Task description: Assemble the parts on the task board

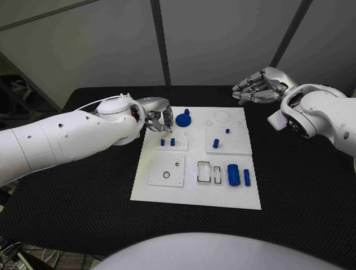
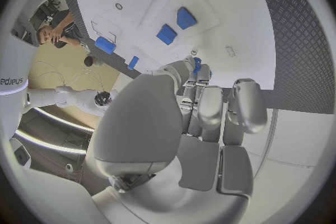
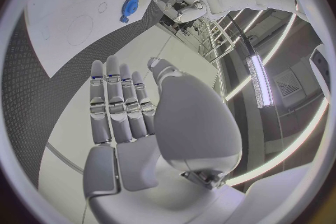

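The left hand (image 1: 156, 120) hovers over the task board's (image 1: 196, 194) far left corner, fingers curled, with the blue gear-like part (image 1: 183, 119) just beside its fingertips. Whether it pinches anything I cannot tell, since its fingers hide the spot beneath. A blind descent could knock that part from its seat; the right hand (image 1: 259, 86), fingers apart and empty, hangs well apart beyond the board.

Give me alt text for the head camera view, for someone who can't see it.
The robot's left hand reaches over the left edge of a white task board on a black table, fingers close to a blue gear-shaped part. The right hand hovers beyond the board's far right corner, holding nothing. Smaller blue parts sit across the board.
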Controlling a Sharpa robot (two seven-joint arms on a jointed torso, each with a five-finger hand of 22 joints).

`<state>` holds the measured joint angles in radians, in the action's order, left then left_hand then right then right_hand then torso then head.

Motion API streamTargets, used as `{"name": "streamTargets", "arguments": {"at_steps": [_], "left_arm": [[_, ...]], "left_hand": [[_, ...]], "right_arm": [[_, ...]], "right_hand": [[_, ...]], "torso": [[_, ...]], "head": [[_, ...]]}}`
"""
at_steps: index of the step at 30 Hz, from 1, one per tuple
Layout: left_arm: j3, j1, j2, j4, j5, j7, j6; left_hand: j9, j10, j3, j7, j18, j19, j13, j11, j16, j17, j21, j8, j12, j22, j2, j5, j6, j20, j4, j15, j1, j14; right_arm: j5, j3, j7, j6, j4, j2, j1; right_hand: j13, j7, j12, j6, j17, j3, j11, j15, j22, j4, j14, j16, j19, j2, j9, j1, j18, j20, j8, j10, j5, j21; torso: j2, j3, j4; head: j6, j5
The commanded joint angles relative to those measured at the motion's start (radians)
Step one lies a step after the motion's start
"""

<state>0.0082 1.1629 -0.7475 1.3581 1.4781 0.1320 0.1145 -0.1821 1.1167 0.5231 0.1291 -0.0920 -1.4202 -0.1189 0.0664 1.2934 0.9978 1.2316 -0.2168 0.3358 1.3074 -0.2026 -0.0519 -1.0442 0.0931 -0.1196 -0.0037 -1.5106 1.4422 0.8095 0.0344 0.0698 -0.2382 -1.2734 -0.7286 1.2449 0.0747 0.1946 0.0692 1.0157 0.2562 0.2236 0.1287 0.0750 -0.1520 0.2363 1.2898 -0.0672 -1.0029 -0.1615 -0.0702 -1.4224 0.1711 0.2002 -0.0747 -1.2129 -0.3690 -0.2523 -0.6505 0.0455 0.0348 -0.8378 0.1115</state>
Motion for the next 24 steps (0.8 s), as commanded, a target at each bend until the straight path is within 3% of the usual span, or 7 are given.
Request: {"name": "streamTargets", "arguments": {"at_steps": [1,24], "left_arm": [[0.001,-0.001,0.004,-0.004,-0.005,0.010,-0.022],[0.000,-0.008,0.031,-0.025,-0.012,0.013,-0.054]], "left_hand": [[0.001,0.007,0.004,-0.001,0.020,-0.006,0.000,-0.003,0.003,-0.001,0.001,0.004,-0.003,0.147,0.002,0.002,-0.009,-0.001,0.004,-0.008,0.009,0.001],[0.003,0.012,0.002,-0.001,0.019,-0.004,0.001,-0.003,0.002,-0.005,-0.003,0.007,-0.009,0.146,0.000,0.003,-0.011,-0.002,0.002,-0.008,0.015,0.000]], "right_arm": [[0.001,0.000,0.007,0.005,0.000,0.000,0.002],[0.001,0.000,0.007,0.006,0.000,0.001,0.002]], "right_hand": [[-0.001,0.001,0.001,-0.002,-0.001,-0.004,-0.001,-0.001,0.001,0.000,-0.003,0.001,-0.009,0.008,0.001,0.005,0.012,0.000,0.001,0.006,-0.007,0.006],[-0.001,0.001,0.001,-0.002,-0.001,-0.004,-0.001,-0.001,0.001,0.000,-0.003,0.001,-0.009,0.008,0.001,0.005,0.012,0.000,0.001,0.006,-0.007,0.006]], "torso": [[0.000,0.0006,0.0005],[0.000,0.0003,0.0008]], "head": [[0.001,0.000],[-0.002,-0.004]]}}
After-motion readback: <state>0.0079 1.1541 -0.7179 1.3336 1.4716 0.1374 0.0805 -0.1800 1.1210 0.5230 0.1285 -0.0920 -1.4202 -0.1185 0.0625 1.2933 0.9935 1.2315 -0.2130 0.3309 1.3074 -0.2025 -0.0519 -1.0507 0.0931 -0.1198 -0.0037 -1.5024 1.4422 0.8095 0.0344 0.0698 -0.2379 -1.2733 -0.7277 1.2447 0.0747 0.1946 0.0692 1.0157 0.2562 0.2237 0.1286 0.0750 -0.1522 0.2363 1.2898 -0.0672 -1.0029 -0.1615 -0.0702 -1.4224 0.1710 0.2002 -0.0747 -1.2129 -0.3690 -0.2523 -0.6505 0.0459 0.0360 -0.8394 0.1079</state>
